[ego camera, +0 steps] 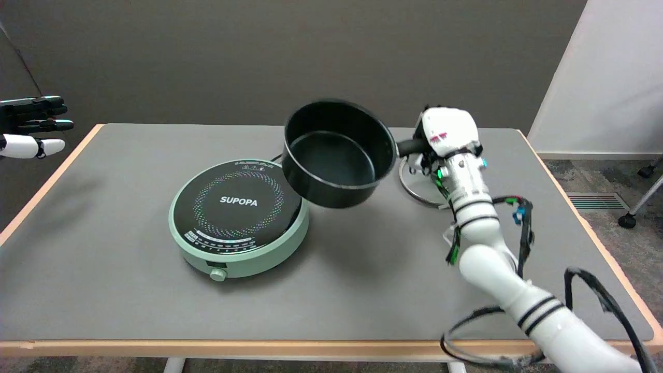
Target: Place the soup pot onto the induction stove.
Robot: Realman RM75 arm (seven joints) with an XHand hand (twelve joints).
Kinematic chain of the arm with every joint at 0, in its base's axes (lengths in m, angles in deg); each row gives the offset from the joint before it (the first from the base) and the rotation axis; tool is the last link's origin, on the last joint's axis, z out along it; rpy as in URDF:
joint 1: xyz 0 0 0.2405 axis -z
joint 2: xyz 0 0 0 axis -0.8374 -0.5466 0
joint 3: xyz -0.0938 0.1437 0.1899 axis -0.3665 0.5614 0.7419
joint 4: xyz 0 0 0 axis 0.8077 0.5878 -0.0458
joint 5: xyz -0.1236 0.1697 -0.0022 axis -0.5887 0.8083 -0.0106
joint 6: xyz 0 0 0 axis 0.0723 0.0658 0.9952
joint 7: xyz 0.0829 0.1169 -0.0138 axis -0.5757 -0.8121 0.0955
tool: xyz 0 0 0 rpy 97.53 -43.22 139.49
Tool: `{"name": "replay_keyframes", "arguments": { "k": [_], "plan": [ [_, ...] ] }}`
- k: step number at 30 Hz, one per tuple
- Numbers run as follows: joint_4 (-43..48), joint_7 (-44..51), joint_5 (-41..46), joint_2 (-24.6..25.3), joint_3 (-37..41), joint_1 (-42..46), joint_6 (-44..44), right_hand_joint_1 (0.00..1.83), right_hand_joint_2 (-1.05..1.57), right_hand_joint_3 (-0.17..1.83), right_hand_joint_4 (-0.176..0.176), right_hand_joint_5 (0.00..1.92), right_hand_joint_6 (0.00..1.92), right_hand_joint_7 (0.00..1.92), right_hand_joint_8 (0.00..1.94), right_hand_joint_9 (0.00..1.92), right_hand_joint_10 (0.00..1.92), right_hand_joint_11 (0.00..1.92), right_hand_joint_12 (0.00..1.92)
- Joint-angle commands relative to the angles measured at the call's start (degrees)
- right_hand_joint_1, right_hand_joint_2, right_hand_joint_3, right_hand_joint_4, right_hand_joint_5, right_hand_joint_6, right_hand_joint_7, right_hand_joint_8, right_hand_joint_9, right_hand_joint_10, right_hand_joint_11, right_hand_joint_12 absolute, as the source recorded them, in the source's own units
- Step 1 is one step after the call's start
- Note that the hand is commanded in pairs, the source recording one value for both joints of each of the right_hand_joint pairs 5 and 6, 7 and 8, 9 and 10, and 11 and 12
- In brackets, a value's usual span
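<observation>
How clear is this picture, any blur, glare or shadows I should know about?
In the head view, the soup pot shows soft, smeared edges, likely motion blur; the right hand gripping its handle looks slightly washed out. The induction stove is sharp, its lettering readable, without strong glare. Soft shadows fall on the table beneath pot and stove.

Glass pot lid (414, 189) on grey table (129, 290)

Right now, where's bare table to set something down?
Free: the near strip in front of the induction stove, and the table's left side. Crowded: far right, with the soup pot, right robot hand and a glass pot lid.
</observation>
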Motion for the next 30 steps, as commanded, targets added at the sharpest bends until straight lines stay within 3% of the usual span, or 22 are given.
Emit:
{"name": "replay_keyframes", "arguments": {
  "k": [1, 11, 16, 30],
  "plan": [
    [-7.57, 1.53, 0.29, 2.93, 1.29, -19.73, -19.05, 0.94, 1.35, 0.62, -0.048, 1.92, 1.92, 1.92, 1.92, 1.92, 1.92, 1.92, 1.92],
    [-18.26, 1.53, 0.29, 6.06, -5.59, -30.68, -20.11, 0.94, 1.34, 0.62, -0.046, 1.92, 1.92, 1.92, 1.92, 1.92, 1.92, 1.92, 1.92],
    [-21.51, 2.84, -0.87, 9.99, -9.31, -34.08, -19.64, 0.94, 1.33, 0.62, -0.046, 1.92, 1.92, 1.92, 1.92, 1.92, 1.92, 1.92, 1.92],
    [-27.04, 3.12, -10.31, 21.46, -9.52, -35.33, -16.38, 0.95, 1.31, 0.62, -0.045, 1.92, 1.92, 1.92, 1.92, 1.92, 1.92, 1.92, 1.92]
  ]
}}
